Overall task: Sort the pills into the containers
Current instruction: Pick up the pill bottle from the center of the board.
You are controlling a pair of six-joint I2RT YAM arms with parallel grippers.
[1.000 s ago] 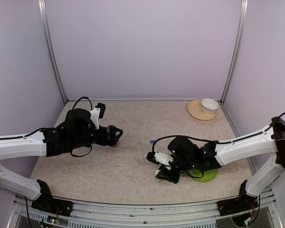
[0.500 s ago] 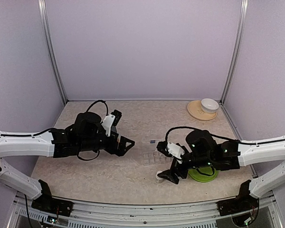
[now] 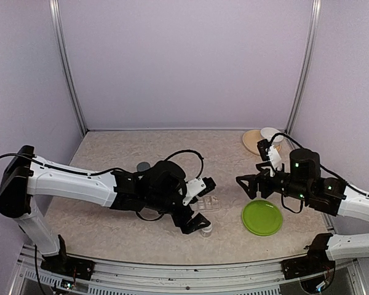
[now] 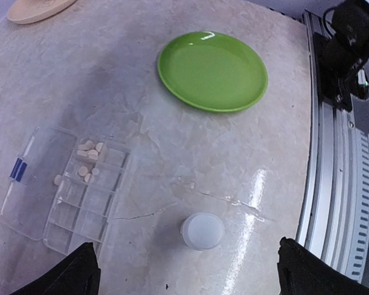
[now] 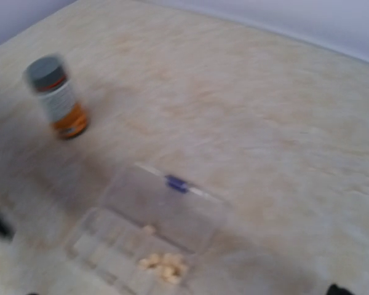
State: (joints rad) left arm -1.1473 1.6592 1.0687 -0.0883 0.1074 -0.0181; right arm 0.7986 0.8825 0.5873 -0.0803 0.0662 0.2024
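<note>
Organiser (image 4: 67, 184) open mid-table, left claw (image 4: 184, 264) spread over white cup (image 4: 202, 230) near front edge — right claw (image 3: 246, 186) released.

Desk: a beige, mottled desk (image 5: 283, 123) is seen filling nearly the whole view, softly blurred.
Wall: a pale lilac wall (image 5: 332, 24) is seen along the top edge, beyond the desk.
Bottle: an amber plastic bottle with a grey cap and white label (image 5: 56, 97) is stood upright at the upper left, well apart from the organiser.
Organiser: a flat, clear plastic pill organiser (image 5: 111, 249) is laid low in the centre, its lid folded open on the far side; a small dark blue mark (image 5: 176, 182) is carried at the lid's far edge.
Pills: a cluster of pale yellow pills (image 5: 165, 265) is gathered in one compartment at the organiser's right end; a single pill (image 5: 149, 230) is seen just beyond it, near the hinge.
Other compartments: blurred; their contents cannot be told.
</note>
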